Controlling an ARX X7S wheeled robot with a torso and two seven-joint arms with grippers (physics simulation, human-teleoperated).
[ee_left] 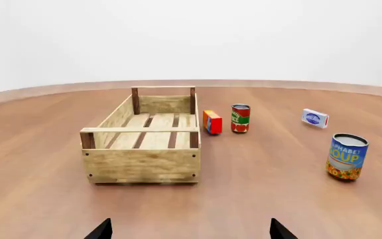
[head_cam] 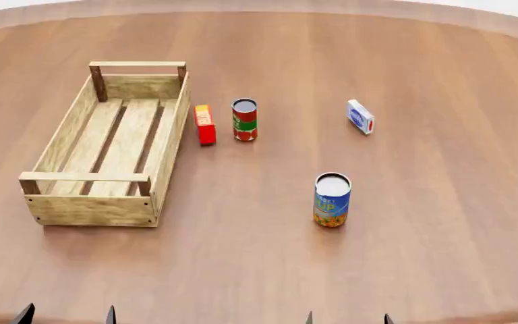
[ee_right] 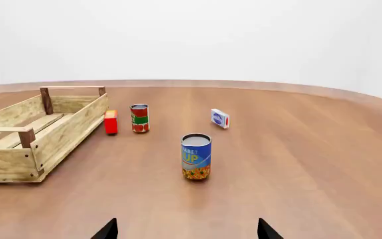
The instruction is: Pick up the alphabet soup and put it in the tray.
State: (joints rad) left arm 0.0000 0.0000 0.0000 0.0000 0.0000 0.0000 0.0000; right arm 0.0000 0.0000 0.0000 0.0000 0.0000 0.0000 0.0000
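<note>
The tray sat empty on the wooden table, directly ahead of the left gripper, its long axis running away from the robot. Only the dark fingertips of that gripper showed at the near edge of the table, spread wide apart and holding nothing.

Just beyond the tray's far right side, a small red box stood on edge, and a red-and-green can stood upright beside it. Both lay farther from the grippers than the soup.

The soup stood upright on the bare table, straight ahead of the right gripper and a little forward of it, well apart from the tray and untouched. In the right wrist view it stood centred between that gripper's fingertips, which were likewise spread open and empty. From the left gripper, the can lay off to the right.

Farthest right, a white-and-blue box stood on edge beyond the soup, past the right gripper's reach line and apart from everything else.
</note>
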